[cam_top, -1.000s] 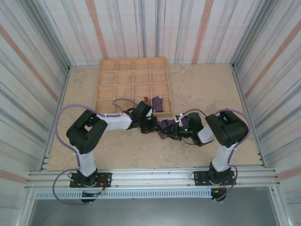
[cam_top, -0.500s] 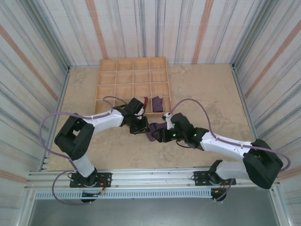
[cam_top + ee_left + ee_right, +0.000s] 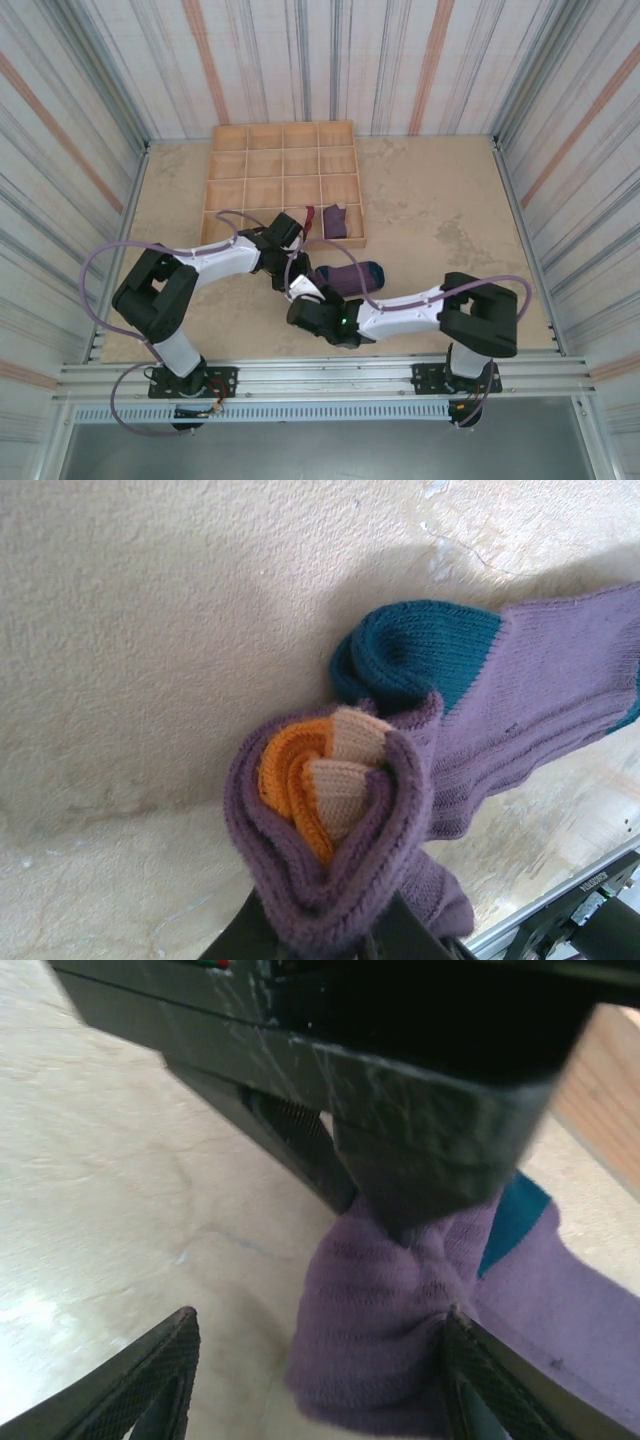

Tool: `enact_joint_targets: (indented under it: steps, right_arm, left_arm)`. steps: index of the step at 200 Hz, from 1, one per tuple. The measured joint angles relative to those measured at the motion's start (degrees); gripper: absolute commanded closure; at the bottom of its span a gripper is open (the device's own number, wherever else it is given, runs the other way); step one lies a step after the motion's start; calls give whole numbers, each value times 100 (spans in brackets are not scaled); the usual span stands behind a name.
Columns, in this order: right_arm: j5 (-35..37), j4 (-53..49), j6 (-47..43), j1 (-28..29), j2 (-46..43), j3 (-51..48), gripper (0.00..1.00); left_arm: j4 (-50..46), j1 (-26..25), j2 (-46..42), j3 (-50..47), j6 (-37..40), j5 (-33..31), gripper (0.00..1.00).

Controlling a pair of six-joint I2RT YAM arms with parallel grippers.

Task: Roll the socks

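Note:
A purple sock (image 3: 350, 277) with a teal toe (image 3: 415, 655) lies on the table in front of the tray. Its orange-cuffed end (image 3: 300, 775) is bunched into a roll. My left gripper (image 3: 335, 930) is shut on that rolled end from below, and in the top view it (image 3: 290, 268) sits at the sock's left end. My right gripper (image 3: 320, 1380) is open, its right finger (image 3: 490, 1385) touching the purple roll and its left finger (image 3: 160, 1380) over bare table. In the top view it (image 3: 303, 298) points up at the roll from the near side.
A wooden tray (image 3: 283, 185) with several compartments stands at the back. A dark purple sock (image 3: 336, 220) lies in its front right compartment, with a red-tipped piece (image 3: 310, 213) beside it. Striped walls close in three sides. A metal rail (image 3: 320, 375) runs along the near edge.
My right arm has swung from the sock's right side round to its near side, and its jaws have opened. The sock's teal toe end now lies stretched out to the right.

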Motion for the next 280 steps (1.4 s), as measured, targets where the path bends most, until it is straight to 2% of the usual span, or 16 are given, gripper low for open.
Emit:
enact_joint_targets:
  steps: [14, 25, 59, 68, 86, 104, 126, 157, 191, 221, 244, 280]
  right_arm:
    - [343, -15, -79, 7, 254, 94, 41]
    - [592, -22, -87, 37, 398, 173, 47]
    - [1010, -72, -83, 70, 664, 341, 80]
    - [1003, -79, -72, 66, 664, 339, 88]
    - [866, 26, -57, 24, 590, 245, 100]
    - [396, 411, -81, -85, 286, -87, 100]
    - [-448, 977, 20, -444, -334, -680, 100]
    - [-1567, 1622, 463, -1488, -929, -1582, 100]
    - [-2459, 2164, 839, -1991, -1388, -2168, 100]
    - [-3449, 2667, 1266, -2570, -1602, -2564, 100]
    - [-4444, 2879, 1639, -3237, -1740, -2806, 100]
    - [-5709, 3088, 2275, -4098, -1746, -3025, 100]
  left_arm:
    - [0, -11, 0, 0, -22, -15, 100]
    - [-2, -4, 4, -2, -28, -20, 100]
    - [35, -4, 7, -11, -61, -37, 97]
    - [81, -4, 4, -17, -61, -35, 89]
    - [219, -4, 4, -70, -61, -24, 63]
    - [389, -4, 2, -133, -138, -7, 45]
    - [387, 33, -85, -205, -120, -17, 40]
    - [162, 162, -544, -273, -74, 35, 37]
    - [170, 173, -1067, -275, -76, 42, 39]
    - [210, 173, -1019, -275, -76, 61, 41]
    - [291, 114, -946, -273, -35, 66, 41]
    - [470, -286, -476, -142, 70, 57, 38]
